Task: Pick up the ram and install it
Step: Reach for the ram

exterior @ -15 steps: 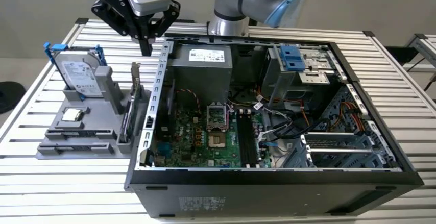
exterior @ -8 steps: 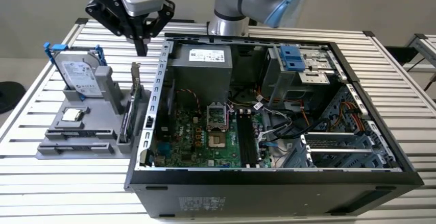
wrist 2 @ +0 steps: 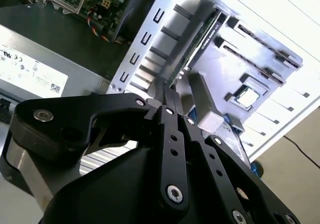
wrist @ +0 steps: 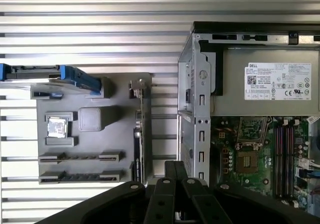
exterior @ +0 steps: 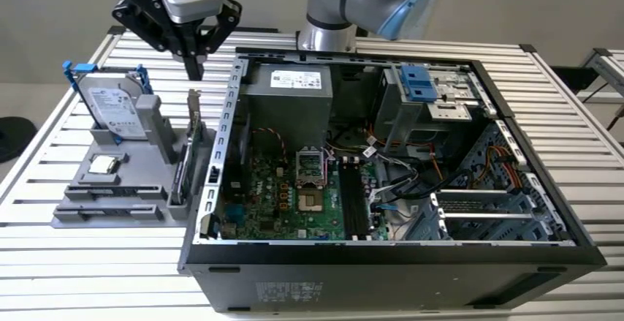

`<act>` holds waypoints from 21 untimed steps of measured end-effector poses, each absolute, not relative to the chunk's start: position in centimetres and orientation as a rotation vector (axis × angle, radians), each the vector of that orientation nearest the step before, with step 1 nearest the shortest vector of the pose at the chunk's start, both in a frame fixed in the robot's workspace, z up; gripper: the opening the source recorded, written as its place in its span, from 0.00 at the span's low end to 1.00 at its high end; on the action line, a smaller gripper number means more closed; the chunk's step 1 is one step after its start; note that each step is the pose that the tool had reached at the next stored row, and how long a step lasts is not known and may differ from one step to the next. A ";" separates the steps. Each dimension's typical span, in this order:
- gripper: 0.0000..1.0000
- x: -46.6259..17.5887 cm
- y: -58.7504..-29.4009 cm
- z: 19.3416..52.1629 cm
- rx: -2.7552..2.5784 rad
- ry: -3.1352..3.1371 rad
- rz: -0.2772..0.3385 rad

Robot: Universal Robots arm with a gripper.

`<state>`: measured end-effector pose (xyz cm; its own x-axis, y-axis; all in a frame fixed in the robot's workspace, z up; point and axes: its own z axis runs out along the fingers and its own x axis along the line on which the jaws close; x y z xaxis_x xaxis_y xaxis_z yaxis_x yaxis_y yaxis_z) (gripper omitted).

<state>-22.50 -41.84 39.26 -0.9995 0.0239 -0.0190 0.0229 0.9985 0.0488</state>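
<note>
Holds nothing, with the black fingers (wrist: 170, 170) of the arm's gripper (exterior: 194, 71) pressed together, poised in the exterior view above one end of an upright green circuit card (wrist 2: 200, 39) at the edge of the grey plastic holder (wrist: 120, 134), just beside the open black computer case (exterior: 390, 277). Leaves the ram (wrist: 80, 176), a long thin dark circuit-board stick, on edge in a long slot of that holder, beyond the small square silver processor chip (wrist: 56, 128) from the silver hard drive with blue bracket (exterior: 109, 109), well apart from the fingers.
</note>
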 end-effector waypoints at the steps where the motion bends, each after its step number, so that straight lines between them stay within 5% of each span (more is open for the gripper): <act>1: 0.00 -22.6 -41.9 39.3 0.036 3.121 0.076; 21: 0.00 -25.1 -42.0 39.3 0.028 3.121 0.076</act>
<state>-25.15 -42.04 39.26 -0.9996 0.0186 -0.0190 0.0177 0.9987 0.0487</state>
